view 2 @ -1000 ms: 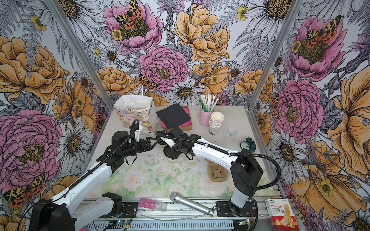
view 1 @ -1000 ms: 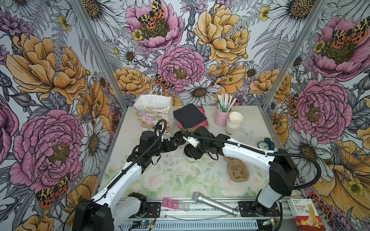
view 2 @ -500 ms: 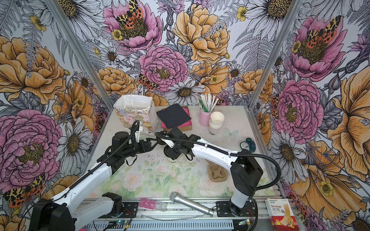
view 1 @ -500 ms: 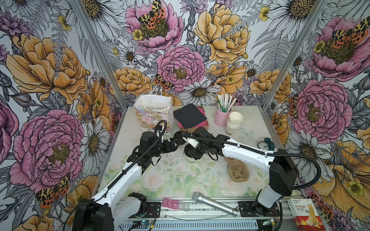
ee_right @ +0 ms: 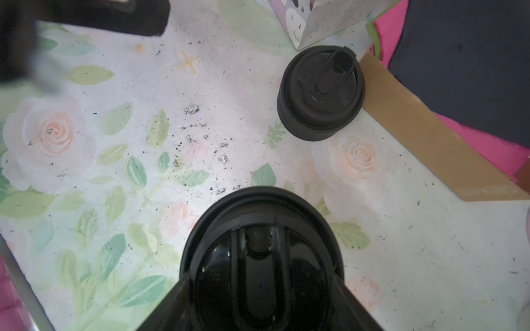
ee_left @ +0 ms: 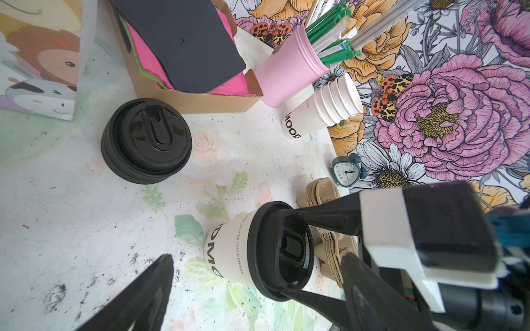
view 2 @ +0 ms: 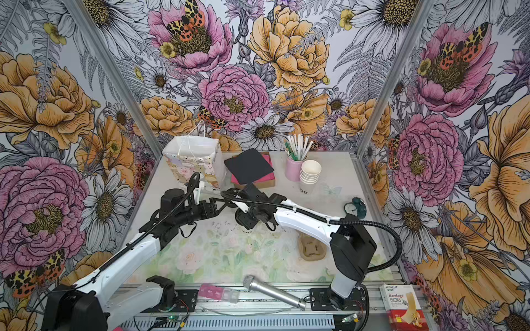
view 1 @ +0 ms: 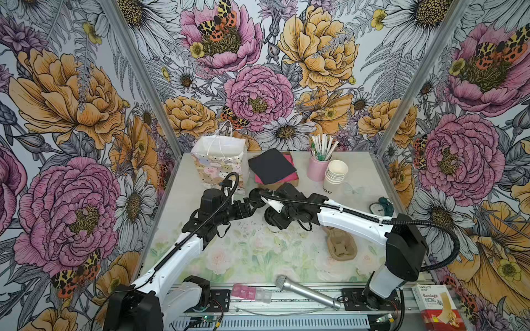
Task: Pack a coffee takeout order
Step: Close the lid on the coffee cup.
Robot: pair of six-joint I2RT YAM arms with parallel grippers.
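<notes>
The white paper cup (ee_left: 226, 252) with black lettering stands mid-table with its round black lid (ee_left: 286, 249) on top. My right gripper (ee_right: 261, 289) comes down from above and is shut on the lid (ee_right: 261, 258), one finger on each side of the rim. In a top view the gripper (view 1: 275, 219) hides most of the cup (view 1: 276, 230). My left gripper (ee_left: 256, 258) is open just left of the cup, touching nothing, and shows in a top view (view 1: 248, 206). The black napkin (view 1: 271, 169) lies on pink napkins in a cardboard box at the back.
A stack of spare black lids (ee_left: 146, 140) sits between the cup and the napkin box. A paper gift bag (view 1: 219, 160) stands back left. A pink straw holder (view 1: 317, 170) and stacked white cups (view 1: 335, 174) stand back right. A brown cup carrier (view 1: 342, 246), a clock (view 1: 381, 206) and a microphone (view 1: 304, 292) lie nearer.
</notes>
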